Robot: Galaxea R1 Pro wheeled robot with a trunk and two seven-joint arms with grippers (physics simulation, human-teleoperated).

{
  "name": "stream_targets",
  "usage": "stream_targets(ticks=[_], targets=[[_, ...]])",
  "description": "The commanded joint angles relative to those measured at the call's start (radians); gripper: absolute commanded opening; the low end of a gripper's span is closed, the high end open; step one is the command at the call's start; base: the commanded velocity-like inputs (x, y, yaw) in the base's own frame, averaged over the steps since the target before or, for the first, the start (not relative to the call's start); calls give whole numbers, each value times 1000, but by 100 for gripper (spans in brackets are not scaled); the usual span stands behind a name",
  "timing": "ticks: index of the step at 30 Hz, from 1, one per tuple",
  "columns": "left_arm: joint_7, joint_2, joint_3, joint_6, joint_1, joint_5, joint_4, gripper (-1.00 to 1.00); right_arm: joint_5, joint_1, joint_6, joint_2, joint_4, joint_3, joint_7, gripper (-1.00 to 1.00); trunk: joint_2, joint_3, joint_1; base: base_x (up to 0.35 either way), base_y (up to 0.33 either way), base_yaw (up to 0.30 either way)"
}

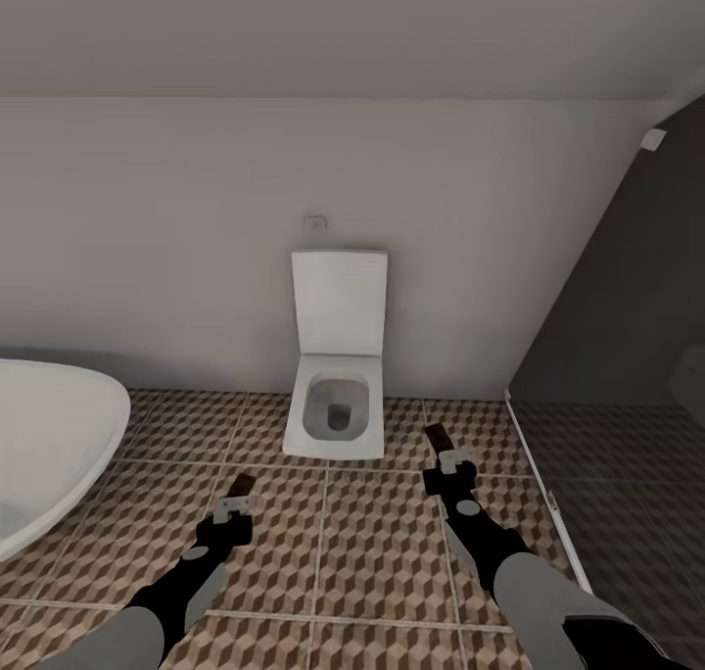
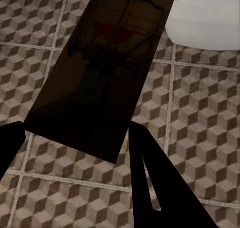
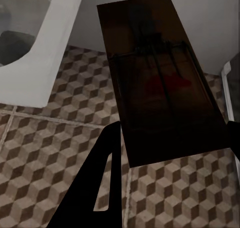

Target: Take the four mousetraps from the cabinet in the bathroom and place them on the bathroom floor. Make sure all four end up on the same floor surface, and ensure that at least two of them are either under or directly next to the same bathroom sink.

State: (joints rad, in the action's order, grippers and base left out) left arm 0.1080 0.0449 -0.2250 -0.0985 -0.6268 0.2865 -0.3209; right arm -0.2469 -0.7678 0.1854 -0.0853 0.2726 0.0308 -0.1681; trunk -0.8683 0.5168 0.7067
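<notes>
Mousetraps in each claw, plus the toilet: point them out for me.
Left mousetrap [image 2: 97,73], left wrist view, middle of its board.
Right mousetrap [image 3: 160,83], right wrist view, middle of its board.
Toilet [image 1: 336,435], head view, front rim of the bowl.

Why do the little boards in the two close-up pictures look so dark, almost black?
Left wrist view: the left mousetrap is unlit on the side facing the camera, wire and a red patch faintly visible, against brighter bathroom floor. Right wrist view: the right mousetrap is equally dim. Head view: even, soft light, no glare.
</notes>
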Motion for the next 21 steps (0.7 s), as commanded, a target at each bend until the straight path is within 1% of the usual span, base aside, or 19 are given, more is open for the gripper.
stream_targets(ticks=[1, 21], targets=[[10, 1, -9, -2, -1, 7, 0, -100, -7, -1, 3, -1, -1, 3, -4, -100, -1, 1, 0, 0, 0, 0], [12, -2, -11, 0, -1, 3, 5, -100, -6, 4, 1, -1, -14, 3, -2, -100, -1, 1, 0, 0, 0, 0]])
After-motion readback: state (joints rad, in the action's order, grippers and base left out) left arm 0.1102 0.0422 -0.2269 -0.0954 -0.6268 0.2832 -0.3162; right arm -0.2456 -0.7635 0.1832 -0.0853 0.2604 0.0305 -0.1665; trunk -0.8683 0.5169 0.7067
